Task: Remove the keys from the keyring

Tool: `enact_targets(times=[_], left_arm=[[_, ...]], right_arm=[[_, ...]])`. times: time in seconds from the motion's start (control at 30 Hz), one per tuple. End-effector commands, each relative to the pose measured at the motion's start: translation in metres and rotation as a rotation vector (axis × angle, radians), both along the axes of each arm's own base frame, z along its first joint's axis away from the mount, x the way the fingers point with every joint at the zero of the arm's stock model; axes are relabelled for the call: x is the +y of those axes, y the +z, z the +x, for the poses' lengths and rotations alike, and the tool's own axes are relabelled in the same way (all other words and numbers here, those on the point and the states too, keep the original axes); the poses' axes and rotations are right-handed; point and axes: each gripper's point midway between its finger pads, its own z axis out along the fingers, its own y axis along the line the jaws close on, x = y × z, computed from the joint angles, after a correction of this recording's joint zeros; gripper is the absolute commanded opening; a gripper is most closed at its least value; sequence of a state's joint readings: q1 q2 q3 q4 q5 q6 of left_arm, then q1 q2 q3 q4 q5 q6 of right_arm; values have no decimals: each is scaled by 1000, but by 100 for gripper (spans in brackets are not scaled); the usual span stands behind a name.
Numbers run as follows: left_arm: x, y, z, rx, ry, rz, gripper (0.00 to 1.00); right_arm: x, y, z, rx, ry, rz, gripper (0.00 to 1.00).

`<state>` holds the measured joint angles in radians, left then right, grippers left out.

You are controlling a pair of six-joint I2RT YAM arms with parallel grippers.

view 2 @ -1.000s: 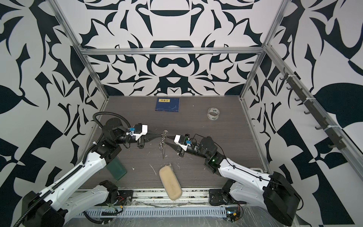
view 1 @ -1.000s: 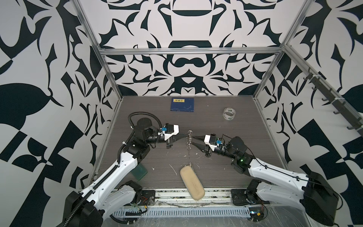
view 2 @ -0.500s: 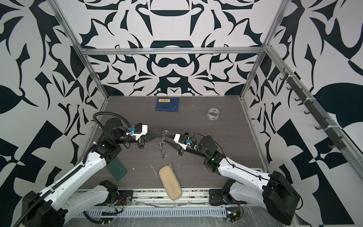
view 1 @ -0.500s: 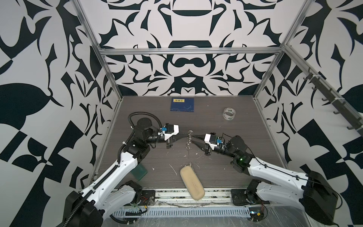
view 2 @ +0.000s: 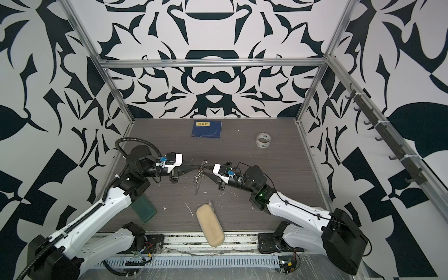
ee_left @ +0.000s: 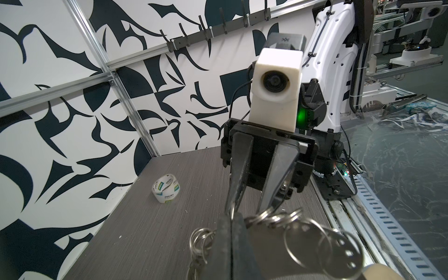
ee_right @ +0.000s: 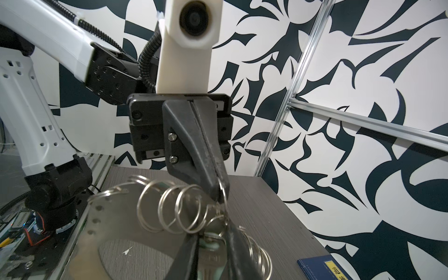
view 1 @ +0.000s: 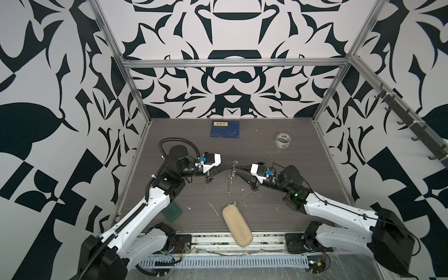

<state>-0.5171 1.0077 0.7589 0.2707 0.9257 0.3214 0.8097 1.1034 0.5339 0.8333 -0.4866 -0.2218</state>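
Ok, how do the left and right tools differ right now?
Jaws: the left tool is fully shut, while the right tool has a gap between its fingers.
Contact: the left tool pinches a wire ring of the keyring at its tips. The right tool's fingers sit either side of the key, and it is unclear whether they clamp it.
Shared: both point at each other, tip to tip, meeting at the hanging keyring.
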Motion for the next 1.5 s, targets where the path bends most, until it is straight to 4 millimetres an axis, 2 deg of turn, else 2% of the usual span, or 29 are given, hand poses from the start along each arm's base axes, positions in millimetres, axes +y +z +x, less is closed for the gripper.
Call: enact_targets(times=[0.0, 0.2, 0.3, 0.63, 0.93, 1.3, 1.47], left_arm=[[1, 12, -5, -33, -21, -25, 0], [2, 11, -6, -37, -18, -25, 0], [2, 11, -6, -39, -21, -25, 0], [7, 12, -12, -76, -31, -28, 0], [8, 5, -17, -106, -56, 20, 0], [15, -4, -18, -347, -18, 112, 0], [16, -6, -18, -387, -26, 147, 0]], right_arm=[[1, 29, -4, -76, 13, 51, 23], [-2, 24, -3, -82, -10, 29, 11], [-4, 20, -1, -87, -28, 16, 0], [-12, 18, 2, -124, -72, -51, 0], [-16, 28, -1, -182, -82, -101, 0], [-20, 36, -10, -240, -64, -148, 0], [-19, 37, -10, -257, -57, -173, 0]])
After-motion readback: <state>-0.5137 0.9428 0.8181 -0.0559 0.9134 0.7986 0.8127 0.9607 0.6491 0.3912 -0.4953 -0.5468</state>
